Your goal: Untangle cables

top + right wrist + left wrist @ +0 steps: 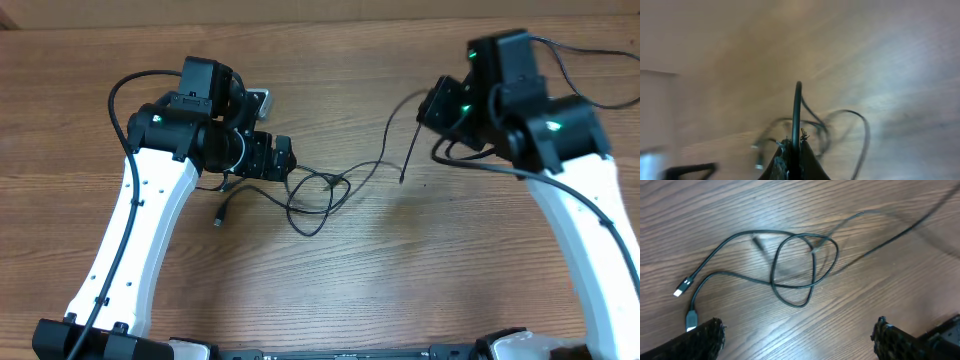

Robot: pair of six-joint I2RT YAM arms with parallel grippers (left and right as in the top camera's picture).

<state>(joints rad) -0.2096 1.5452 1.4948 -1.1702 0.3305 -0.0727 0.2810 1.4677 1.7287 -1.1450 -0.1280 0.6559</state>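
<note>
The cables [320, 192] are thin black cords lying in overlapping loops at the table's middle, with a plug tip [218, 218] to their left. In the left wrist view the loops [801, 269] lie ahead and two plug tips [682, 287] rest at the left. My left gripper [287, 160] hovers just left of the loops, open, with its fingers [702, 340] wide apart and nothing between them. My right gripper [432, 110] is raised at the right, shut on one cable [798, 107], which runs down to the loops. A loose end [403, 178] hangs below it.
A small grey camera [258, 100] sits on the left arm. Thick black robot cables [120, 110] arc off both arms. The table's far edge [330, 8] runs along the top of the overhead view.
</note>
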